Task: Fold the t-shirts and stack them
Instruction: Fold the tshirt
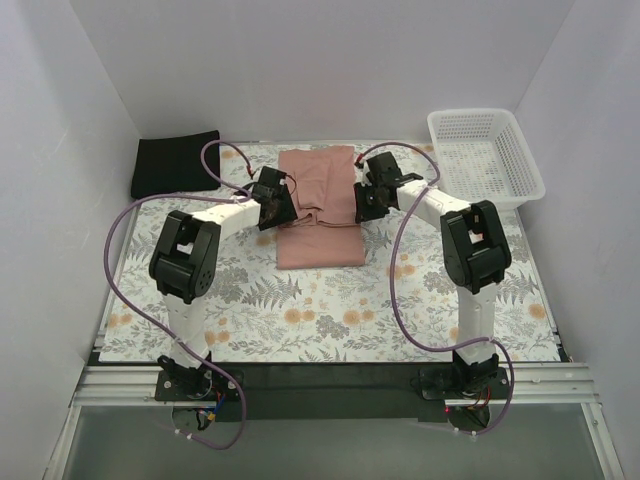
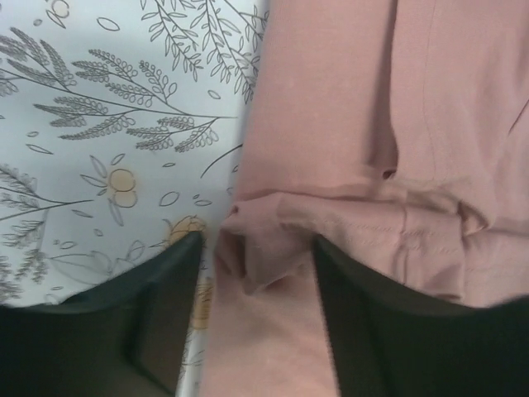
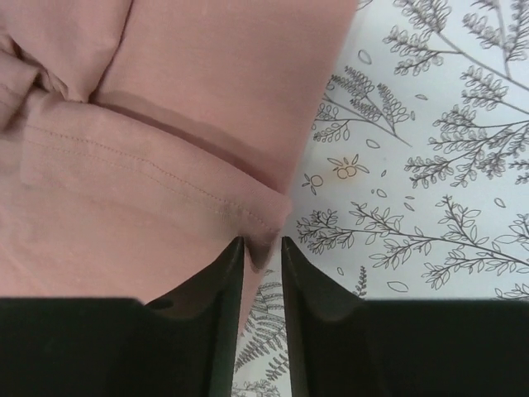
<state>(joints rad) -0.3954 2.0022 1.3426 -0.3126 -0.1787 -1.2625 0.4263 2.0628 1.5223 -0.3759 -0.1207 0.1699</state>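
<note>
Over the desk, seen from the top camera, a dusty pink t-shirt of soft cloth (image 1: 320,240) lies at centre toward 12 o'clock as a long narrow panel, its sides apparently turned in. A plain black t-shirt (image 1: 175,165) sits as a flat packet at 10 o'clock, and a white plastic lattice basket (image 1: 485,160) stands at 2 o'clock. The left tool (image 1: 275,205) is at the pink t-shirt's 9 o'clock edge and the right tool (image 1: 366,198) at its 3 o'clock edge. A floral-patterned table cloth (image 1: 300,310) covers the desk.

From the left wrist, the left tool (image 2: 258,240) stands fairly wide, straddling a puckered fold of the pink t-shirt (image 2: 347,107). A sliver of table cloth (image 2: 107,124) shows beside one finger, so it does not look clamped.

From the right wrist, the right tool (image 3: 263,241) is narrow, open around the stitched hem corner of the pink t-shirt (image 3: 165,165) beside the table cloth (image 3: 430,165).

My judgement is that the black t-shirt is done. The pink one looks midway, with a crosswise fold and the stacking left to do.
</note>
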